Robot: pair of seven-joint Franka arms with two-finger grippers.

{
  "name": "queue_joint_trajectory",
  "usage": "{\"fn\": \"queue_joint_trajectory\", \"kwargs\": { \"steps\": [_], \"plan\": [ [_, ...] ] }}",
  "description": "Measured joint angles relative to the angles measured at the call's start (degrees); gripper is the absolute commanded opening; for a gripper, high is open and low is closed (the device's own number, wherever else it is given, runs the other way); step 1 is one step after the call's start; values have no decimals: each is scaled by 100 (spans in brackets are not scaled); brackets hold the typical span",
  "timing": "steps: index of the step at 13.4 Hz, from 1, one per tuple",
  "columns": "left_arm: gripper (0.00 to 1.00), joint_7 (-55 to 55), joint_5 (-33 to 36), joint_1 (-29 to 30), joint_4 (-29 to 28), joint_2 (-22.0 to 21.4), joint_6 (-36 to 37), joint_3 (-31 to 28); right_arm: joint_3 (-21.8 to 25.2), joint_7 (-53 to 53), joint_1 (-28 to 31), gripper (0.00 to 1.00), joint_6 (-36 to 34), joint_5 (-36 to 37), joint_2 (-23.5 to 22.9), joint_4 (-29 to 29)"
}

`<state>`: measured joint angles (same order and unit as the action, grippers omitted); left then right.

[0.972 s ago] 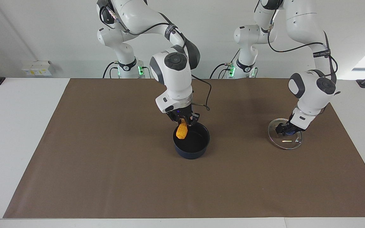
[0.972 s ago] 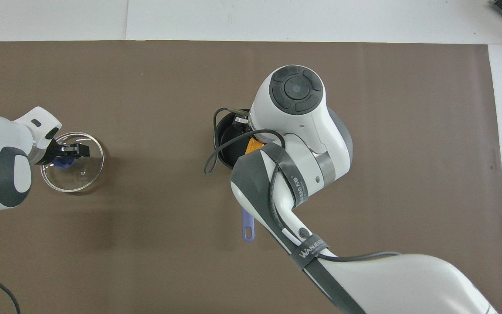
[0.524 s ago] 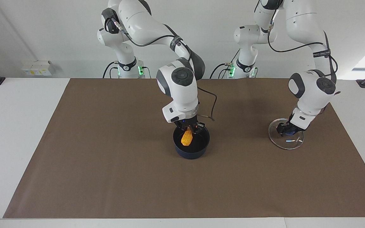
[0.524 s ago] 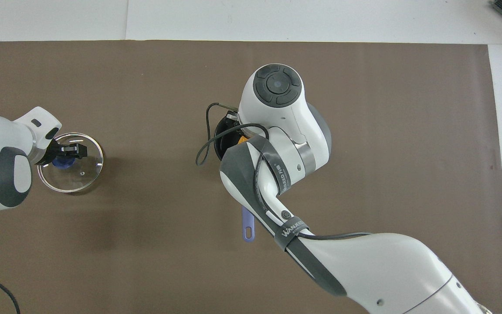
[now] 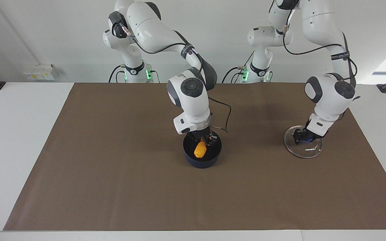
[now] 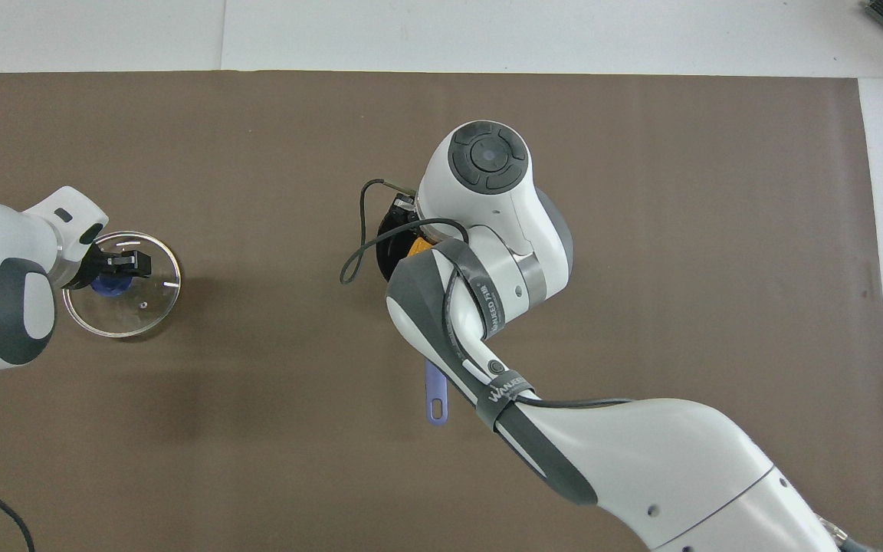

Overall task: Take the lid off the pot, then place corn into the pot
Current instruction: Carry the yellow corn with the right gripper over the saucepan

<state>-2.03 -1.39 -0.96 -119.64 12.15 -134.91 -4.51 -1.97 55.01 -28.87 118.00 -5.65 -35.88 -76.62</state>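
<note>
My right gripper (image 5: pixel 203 140) is down inside the pot (image 5: pixel 202 160), jaws pinching the upper end of the corn (image 5: pixel 200 149). The cob leans within the pot's black interior, its lower end close to the bottom; whether it touches there, I cannot tell. From overhead my own arm covers most of the pot, and only a sliver of corn (image 6: pixel 417 245) and the pot's blue-purple handle (image 6: pixel 436 399), pointing toward my bases, peek out. My left gripper (image 5: pixel 301 138) is at the blue knob of the lid (image 5: pixel 308 152); whether its jaws grip the knob, I cannot tell. The lid lies on the brown mat (image 5: pixel 112 174), well apart from the pot, toward my left arm's end.
</note>
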Motion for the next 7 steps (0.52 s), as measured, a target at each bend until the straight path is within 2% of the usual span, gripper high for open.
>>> {"fn": "queue_joint_trajectory", "kwargs": {
  "steps": [1,2,3,4,5,6,7],
  "plan": [
    [75,1,0,-1,0,-1,0,1,1,0,6,13,88,0,-3,-86],
    [75,3,0,-2,0,-1,0,2,1,0,6,30,175,-1,-3,-164],
    [76,3,0,-2,0,-1,0,2,0,0,0,37,237,-2,-6,-224],
    [79,4,0,-3,0,-1,0,3,0,0,-2,50,256,-3,-6,-267],
    [86,3,0,-3,0,-1,0,3,0,0,-1,55,259,-3,-6,-294],
    [100,4,0,-3,0,-2,0,3,0,1,-1,60,259,-3,-6,-302],
    [100,4,0,-3,0,-3,0,3,0,2,-1,68,259,-4,-5,-301]
  ]
}}
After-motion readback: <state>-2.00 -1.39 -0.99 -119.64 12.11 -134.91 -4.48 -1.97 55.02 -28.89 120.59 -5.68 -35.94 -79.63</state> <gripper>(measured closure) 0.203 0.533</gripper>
